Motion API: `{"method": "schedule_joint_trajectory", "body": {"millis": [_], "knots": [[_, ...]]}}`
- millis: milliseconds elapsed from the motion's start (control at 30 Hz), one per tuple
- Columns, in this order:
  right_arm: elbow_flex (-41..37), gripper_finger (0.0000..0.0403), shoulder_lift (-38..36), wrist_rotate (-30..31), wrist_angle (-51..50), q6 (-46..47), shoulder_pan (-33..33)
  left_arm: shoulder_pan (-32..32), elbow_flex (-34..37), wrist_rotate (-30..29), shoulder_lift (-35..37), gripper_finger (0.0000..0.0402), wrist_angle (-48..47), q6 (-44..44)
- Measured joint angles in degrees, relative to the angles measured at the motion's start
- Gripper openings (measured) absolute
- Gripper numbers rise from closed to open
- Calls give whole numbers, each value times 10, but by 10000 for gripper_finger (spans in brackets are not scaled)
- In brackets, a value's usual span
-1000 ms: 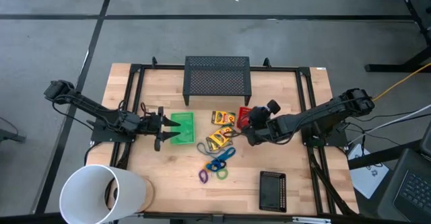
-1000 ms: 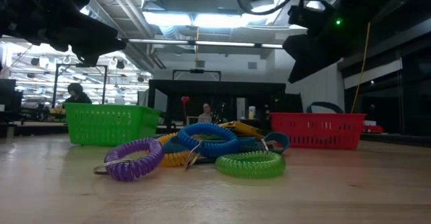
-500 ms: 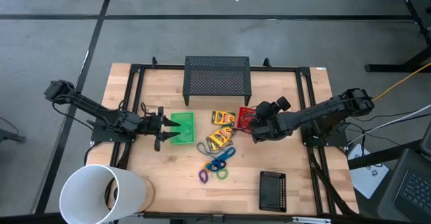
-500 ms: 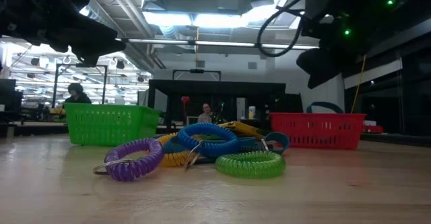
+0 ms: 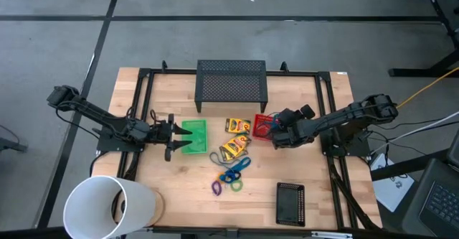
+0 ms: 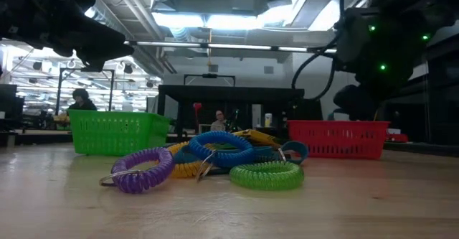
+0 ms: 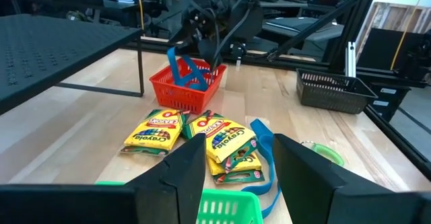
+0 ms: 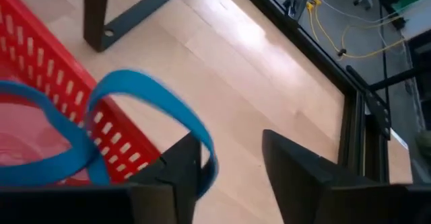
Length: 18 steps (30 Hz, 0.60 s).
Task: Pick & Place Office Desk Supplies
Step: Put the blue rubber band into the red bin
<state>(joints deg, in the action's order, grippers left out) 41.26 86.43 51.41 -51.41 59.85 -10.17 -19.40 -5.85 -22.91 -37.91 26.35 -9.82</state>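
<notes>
Blue cord bundle [image 5: 266, 123] lies in the red tray [image 5: 256, 132] from above, just inboard of the right gripper [image 5: 279, 131]; left gripper [image 5: 171, 133] waits, spread, at the green tray [image 5: 193, 136]. Right wrist view: fingers parted, empty, cord [image 8: 145, 109] draped over the tray wall just ahead. Left wrist view: crayon boxes [image 7: 230, 144] nearer the left arm.

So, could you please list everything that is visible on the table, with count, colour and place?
table: one, light wood, under everything
mesh shelf: one, black, far edge, centre
green tray: one, left of centre
red tray: one, right of centre
black tray: one, near edge, right
cylinder: one, white, near left corner
crayon boxes: at least three, yellow, between the green and red trays
blue cords: two, one draped in the red tray, one beside the crayon boxes
coil rings: purple, yellow, blue, green, heaped in front of the boxes
left gripper: fingers open, beside the green tray
right gripper: fingers open, at the red tray
</notes>
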Motion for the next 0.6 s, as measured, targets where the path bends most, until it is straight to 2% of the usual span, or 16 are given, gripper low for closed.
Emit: {"method": "schedule_joint_trajectory", "body": {"millis": [200, 433, 600], "knots": [[31, 16, 0, 23, 2, -23, 0, 0, 0, -1, 0, 169, 0, 0], [80, 6, 0, 14, 54, -97, -9, 0, 0, -1, 0, 169, 0, 2], [86, 3, 0, -51, 164, -189, -13, 0, 0, 0, 0, 169, 0, 2]]}}
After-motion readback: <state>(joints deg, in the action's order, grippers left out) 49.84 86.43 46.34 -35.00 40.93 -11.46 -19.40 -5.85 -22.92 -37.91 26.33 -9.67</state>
